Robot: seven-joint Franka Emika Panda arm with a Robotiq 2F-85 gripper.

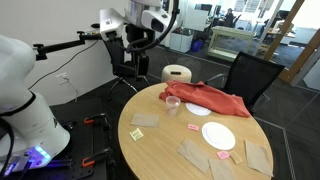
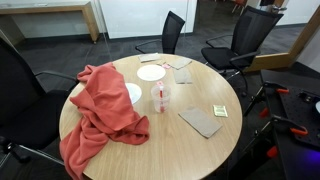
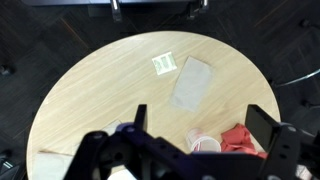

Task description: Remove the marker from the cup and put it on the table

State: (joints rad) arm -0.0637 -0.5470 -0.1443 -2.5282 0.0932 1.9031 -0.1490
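The clear cup (image 2: pixel 160 97) stands upright near the middle of the round tan table (image 2: pixel 190 150), beside a red cloth. The red marker (image 2: pixel 161 99) stands inside it. The cup also shows in an exterior view (image 1: pixel 173 102) and in the wrist view (image 3: pixel 203 145), where a pinkish shape in it is the marker. My gripper (image 3: pixel 200 115) is open and empty, high above the table and well apart from the cup. In an exterior view the gripper (image 1: pixel 137 42) hangs beyond the table's far edge.
A red cloth (image 2: pixel 100 112) drapes over one side of the table and partly covers a white plate (image 2: pixel 135 92). Another white plate (image 2: pixel 151 72), brown napkins (image 2: pixel 202 121), a small note (image 2: pixel 220 110) and a cream cylinder (image 1: pixel 177 73) lie around. Black chairs (image 2: pixel 238 35) ring the table.
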